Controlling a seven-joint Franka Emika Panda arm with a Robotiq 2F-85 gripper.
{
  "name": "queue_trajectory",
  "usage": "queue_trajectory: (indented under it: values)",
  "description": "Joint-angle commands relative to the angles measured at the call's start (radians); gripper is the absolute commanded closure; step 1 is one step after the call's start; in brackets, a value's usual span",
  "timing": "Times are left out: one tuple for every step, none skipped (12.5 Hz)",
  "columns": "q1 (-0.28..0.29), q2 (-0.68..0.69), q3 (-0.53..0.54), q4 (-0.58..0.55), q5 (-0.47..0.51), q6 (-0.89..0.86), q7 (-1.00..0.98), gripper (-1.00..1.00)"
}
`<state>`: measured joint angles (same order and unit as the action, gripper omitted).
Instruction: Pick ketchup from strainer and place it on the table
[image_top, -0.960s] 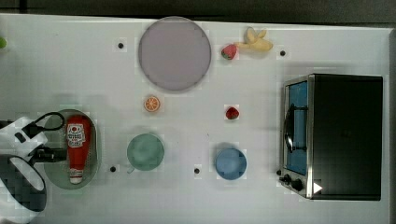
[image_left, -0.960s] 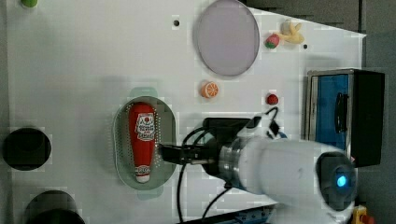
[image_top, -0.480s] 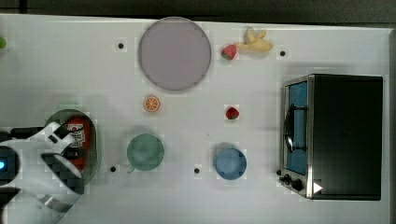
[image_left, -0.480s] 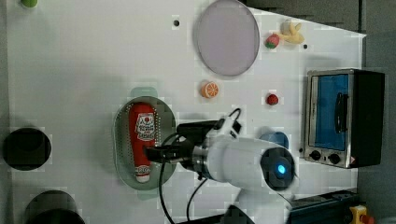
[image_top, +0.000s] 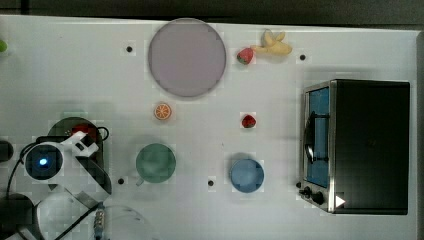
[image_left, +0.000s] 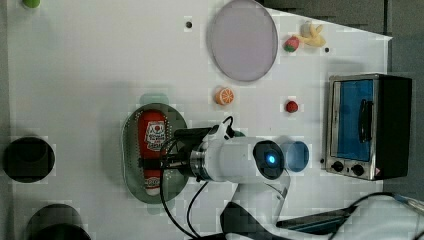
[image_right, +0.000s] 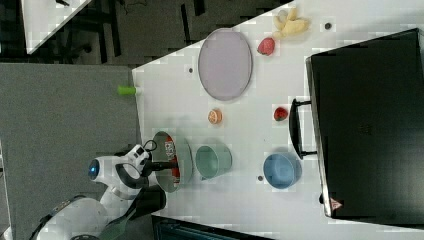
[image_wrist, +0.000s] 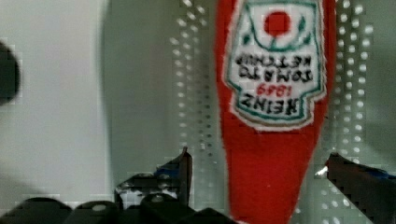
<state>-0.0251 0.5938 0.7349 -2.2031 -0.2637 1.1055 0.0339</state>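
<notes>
The ketchup (image_left: 152, 142), a red squeeze bottle with a white-and-red label, lies lengthwise in the pale green strainer (image_left: 129, 150) on the white table (image_left: 75, 75). My gripper (image_left: 152, 163) hangs low over the bottle's narrower half, below the label. It is open. In the wrist view the ketchup (image_wrist: 275, 93) runs between the two dark fingertips (image_wrist: 183, 163), with a gap on each side, over the strainer's dotted bottom (image_wrist: 191, 93). In the top view my arm covers most of the strainer (image_top: 65, 125) and a bit of red ketchup (image_top: 82, 132) shows. The right view shows the ketchup (image_right: 170, 148) in the strainer (image_right: 186, 160).
A green cup (image_top: 156, 162) stands close beside the strainer, and a blue cup (image_top: 247, 175) farther along. A purple plate (image_top: 186, 57), an orange slice (image_top: 162, 111), two strawberries (image_top: 248, 121) and a banana (image_top: 272, 44) lie beyond. A toaster oven (image_top: 357, 145) fills the top view's right.
My arm has come down over the strainer. The open fingers now straddle the ketchup, which has not moved.
</notes>
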Motion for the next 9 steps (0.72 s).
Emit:
queue_trajectory:
  values:
    - [0.034, 0.022, -0.027, 0.037, -0.006, 0.040, 0.065, -1.00]
    - [0.051, 0.038, -0.043, 0.048, -0.006, 0.041, 0.065, -1.00]
    - [0.069, 0.049, -0.061, 0.059, -0.006, 0.041, 0.065, -1.00]
    - [0.088, 0.056, -0.084, 0.066, -0.006, 0.041, 0.065, -1.00]
    - [0.108, 0.060, -0.107, 0.068, -0.006, 0.041, 0.065, -1.00]
    - [0.124, 0.060, -0.123, 0.069, -0.006, 0.041, 0.065, -0.92]
    - [0.133, 0.059, -0.129, 0.074, -0.006, 0.041, 0.065, -0.68]
    - [0.137, 0.059, -0.128, 0.077, -0.006, 0.041, 0.065, -0.43]
    - [0.135, 0.053, -0.125, 0.083, -0.006, 0.052, 0.065, -0.20]
